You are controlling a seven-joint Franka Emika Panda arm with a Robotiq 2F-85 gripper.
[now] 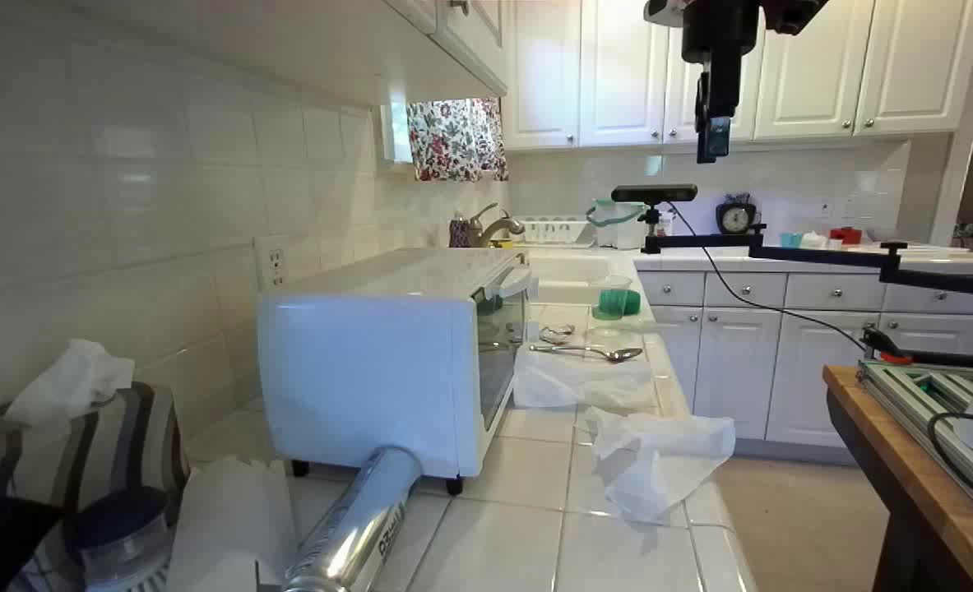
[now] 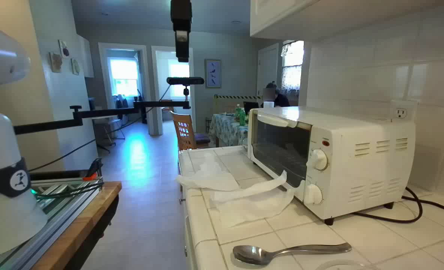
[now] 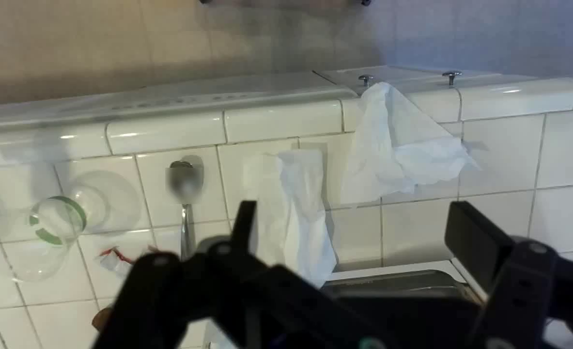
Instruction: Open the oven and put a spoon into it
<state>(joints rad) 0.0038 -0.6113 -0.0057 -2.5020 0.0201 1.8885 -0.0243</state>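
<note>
Plainly, oven (image 2: 330, 161) closed, spoon (image 2: 292, 250) out on the counter (image 2: 364, 234)

We see the white oven at the right of the counter in an exterior view, its glass door (image 2: 282, 146) closed, two knobs (image 2: 319, 159) at the near end of its front. The spoon lies at the near side, apart from the oven, its bowl left, its handle right. Two crumpled papers (image 2: 250, 206) lie beyond it, left of the door. The gripper (image 3: 356, 223) hangs higher than the oven in both exterior views, and in the wrist view its fingers (image 3: 477, 242) are spread wide
</note>
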